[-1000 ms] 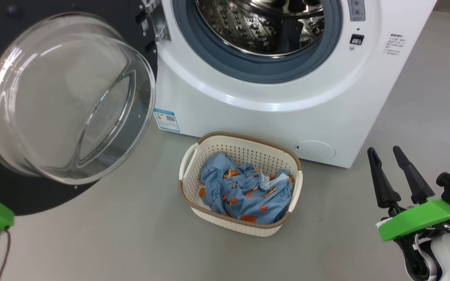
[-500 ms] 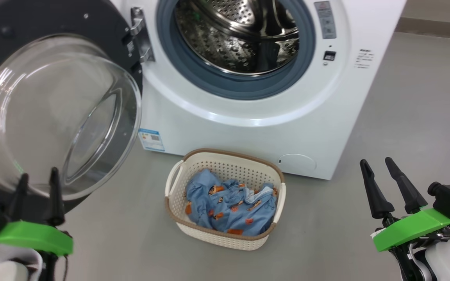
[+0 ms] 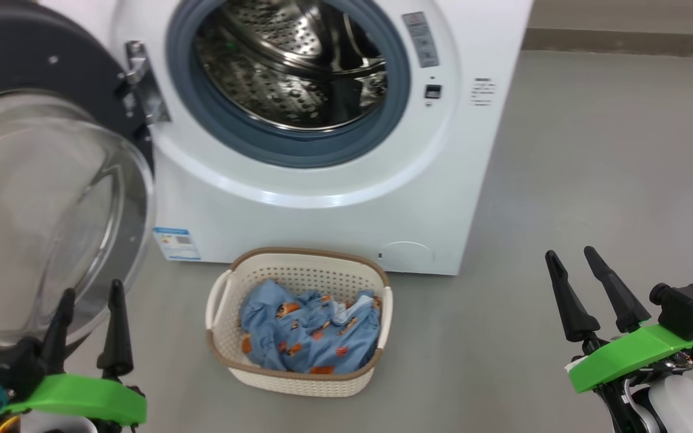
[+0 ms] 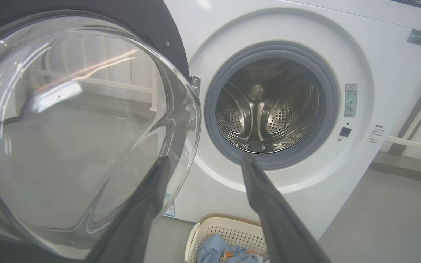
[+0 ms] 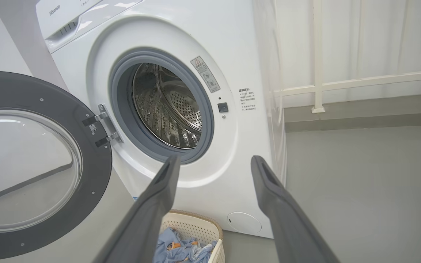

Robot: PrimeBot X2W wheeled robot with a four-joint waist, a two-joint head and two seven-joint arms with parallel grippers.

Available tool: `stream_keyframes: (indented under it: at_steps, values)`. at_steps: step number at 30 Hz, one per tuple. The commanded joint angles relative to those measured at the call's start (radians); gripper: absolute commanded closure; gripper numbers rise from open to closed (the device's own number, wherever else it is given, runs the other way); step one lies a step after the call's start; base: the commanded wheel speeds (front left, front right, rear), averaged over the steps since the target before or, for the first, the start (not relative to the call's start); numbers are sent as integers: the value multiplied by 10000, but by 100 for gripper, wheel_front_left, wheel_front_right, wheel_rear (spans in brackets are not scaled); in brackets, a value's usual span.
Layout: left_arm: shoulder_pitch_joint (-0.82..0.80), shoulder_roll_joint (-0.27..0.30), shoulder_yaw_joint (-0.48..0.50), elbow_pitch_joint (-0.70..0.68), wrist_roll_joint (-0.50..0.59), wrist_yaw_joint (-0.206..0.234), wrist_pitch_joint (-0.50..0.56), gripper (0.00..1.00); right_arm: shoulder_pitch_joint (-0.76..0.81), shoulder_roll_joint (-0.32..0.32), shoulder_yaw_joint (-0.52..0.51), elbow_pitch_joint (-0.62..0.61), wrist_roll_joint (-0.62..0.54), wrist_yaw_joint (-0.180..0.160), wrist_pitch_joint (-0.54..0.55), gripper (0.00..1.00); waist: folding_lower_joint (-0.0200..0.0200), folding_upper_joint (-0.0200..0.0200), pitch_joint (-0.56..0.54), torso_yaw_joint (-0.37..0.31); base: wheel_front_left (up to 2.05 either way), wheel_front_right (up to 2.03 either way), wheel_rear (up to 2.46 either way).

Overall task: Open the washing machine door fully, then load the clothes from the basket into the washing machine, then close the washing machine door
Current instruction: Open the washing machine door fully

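Door (image 3: 27,54): swung wide to the left, leaving the drum (image 3: 286,66) mouth free for loading.
Clothes (image 3: 310,331): heaped in basket (image 3: 298,385) on floor (image 3: 563,150), just before washing machine (image 3: 334,216).
Left claw (image 3: 93,288): fingers apart, empty, near door glass.
Right claw (image 3: 569,252): fingers apart, empty, well right of basket.

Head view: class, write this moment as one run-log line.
washing machine door: open | drum: empty | clothes: in basket | left tool: open, empty | right tool: open, empty
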Motion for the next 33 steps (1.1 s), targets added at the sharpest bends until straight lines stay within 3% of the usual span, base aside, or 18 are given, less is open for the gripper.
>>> stream_keyframes:
  at_steps: [1,17,33]
  values:
    - [-103,209,356,-411,141,89,-49,0,-108,-210,199,-214,76,56,-93,0,0,0,-28,-513,0,0,0]
    - [667,-121,352,-696,24,-71,-594,0,-354,-534,467,-196,168,56,-93,0,0,0,-23,-1839,0,0,0]
    - [753,-320,206,-341,391,-229,-795,0,-268,-617,233,-151,121,56,-93,0,0,0,-98,-1822,0,0,0]
